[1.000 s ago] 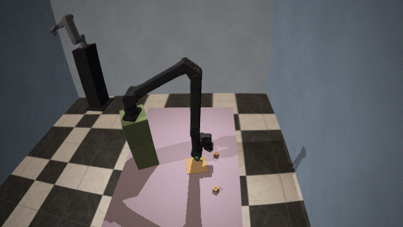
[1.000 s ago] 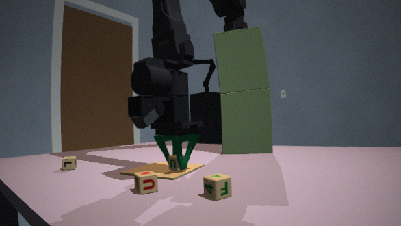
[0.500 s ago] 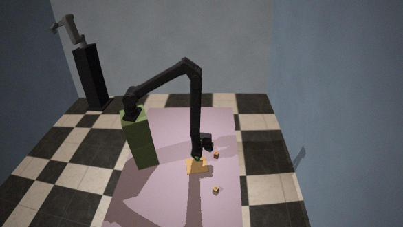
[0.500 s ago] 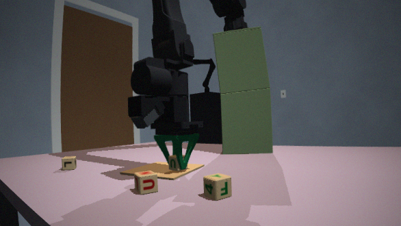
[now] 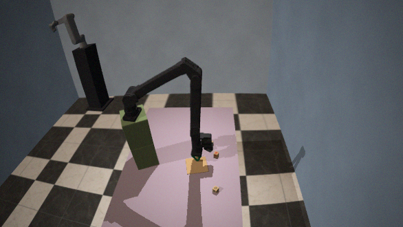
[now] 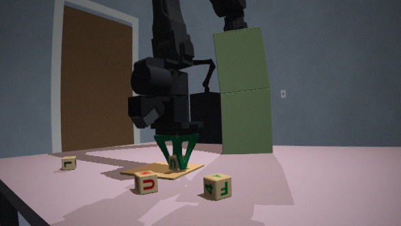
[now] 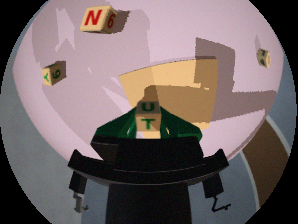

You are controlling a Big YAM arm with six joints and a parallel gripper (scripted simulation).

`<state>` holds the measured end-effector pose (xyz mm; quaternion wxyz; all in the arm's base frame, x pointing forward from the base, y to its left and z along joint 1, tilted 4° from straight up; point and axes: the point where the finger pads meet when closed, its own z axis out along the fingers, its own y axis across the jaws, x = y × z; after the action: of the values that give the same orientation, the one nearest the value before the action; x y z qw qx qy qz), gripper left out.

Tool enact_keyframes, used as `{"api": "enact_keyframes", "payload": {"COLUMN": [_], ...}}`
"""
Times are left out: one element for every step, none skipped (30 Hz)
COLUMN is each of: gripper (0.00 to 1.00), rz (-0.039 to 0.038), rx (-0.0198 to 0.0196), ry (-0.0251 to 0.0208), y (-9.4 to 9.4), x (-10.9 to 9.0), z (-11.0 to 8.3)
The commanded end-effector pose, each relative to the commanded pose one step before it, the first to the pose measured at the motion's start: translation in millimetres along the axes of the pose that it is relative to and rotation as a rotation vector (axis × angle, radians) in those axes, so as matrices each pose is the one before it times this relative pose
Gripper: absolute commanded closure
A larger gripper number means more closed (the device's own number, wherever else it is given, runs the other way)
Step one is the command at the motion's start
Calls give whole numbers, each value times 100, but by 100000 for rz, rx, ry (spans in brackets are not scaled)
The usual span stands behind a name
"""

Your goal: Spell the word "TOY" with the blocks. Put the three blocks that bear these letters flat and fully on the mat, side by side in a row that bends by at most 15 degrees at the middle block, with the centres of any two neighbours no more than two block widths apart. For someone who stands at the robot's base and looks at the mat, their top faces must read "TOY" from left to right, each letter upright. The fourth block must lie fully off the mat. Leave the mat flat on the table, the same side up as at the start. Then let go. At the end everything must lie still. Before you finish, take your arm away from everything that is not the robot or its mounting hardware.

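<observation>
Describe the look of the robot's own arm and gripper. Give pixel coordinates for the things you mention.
The arm [image 5: 195, 103] [image 6: 171, 38] is matte black, with chunky, boxy links and rounded joint housings. A bulky black housing juts from the side near its wrist. The gripper [image 6: 178, 166] [image 7: 148, 110] has a dark body and green fingers, each an open, triangular frame narrowing toward the tip. No lettering can be made out on either.

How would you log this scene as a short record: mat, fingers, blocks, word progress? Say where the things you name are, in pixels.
mat: tan mat [image 5: 197, 168] [image 6: 147, 169] [image 7: 170, 72], flat on the table
fingers: green fingers [image 5: 194, 158] [image 6: 177, 147], closed around the T block [image 6: 174, 162] [image 7: 148, 121], low over the mat; contact unclear
off mat: red N block [image 5: 216, 155] [image 6: 146, 183] [image 7: 93, 18]; green Y block [image 6: 217, 186] [image 7: 52, 74]; lone far block [image 5: 215, 189] [image 6: 69, 163] [image 7: 265, 59]
word progress: TOY not yet spelled; O and Y spots unfilled
</observation>
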<state>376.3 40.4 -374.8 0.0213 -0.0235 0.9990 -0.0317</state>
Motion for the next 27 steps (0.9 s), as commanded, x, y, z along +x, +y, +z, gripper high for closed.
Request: {"api": "enact_keyframes", "payload": {"gripper": [74,74,74,74,74,74,74,74,74,74,74,74,74,74,74,74,74,74,74,74,74,74,74,74,74,74,74], "rz": [-612,-71,-60,-47,-33,-19,-8,-1,0,0,0,0,0,0,0,0,0,0,0,0,-1,-2,-4,-6,-8,-10,4], "rx": [95,-1,-1,-1,0,0,0,0,0,0,0,0,0,0,0,0,0,0,0,0,1,3,5,8,11,13,-4], "ry": [675,1,1,1,0,0,0,0,0,0,0,0,0,0,0,0,0,0,0,2,15,37,66,98,131,164,-47], "y": [-218,27,23,18,13,7,3,0,0,0,0,0,0,0,0,0,0,0,0,0,0,-1,-2,-3,-4,-5,-1], "x": [72,7,6,5,3,2,1,0,0,0,0,0,0,0,0,0,0,0,0,1,8,20,36,54,72,91,-18], "z": [-3,1,1,1,1,0,0,0,0,0,0,0,0,0,0,0,0,0,0,2,10,26,45,68,91,114,53]}}
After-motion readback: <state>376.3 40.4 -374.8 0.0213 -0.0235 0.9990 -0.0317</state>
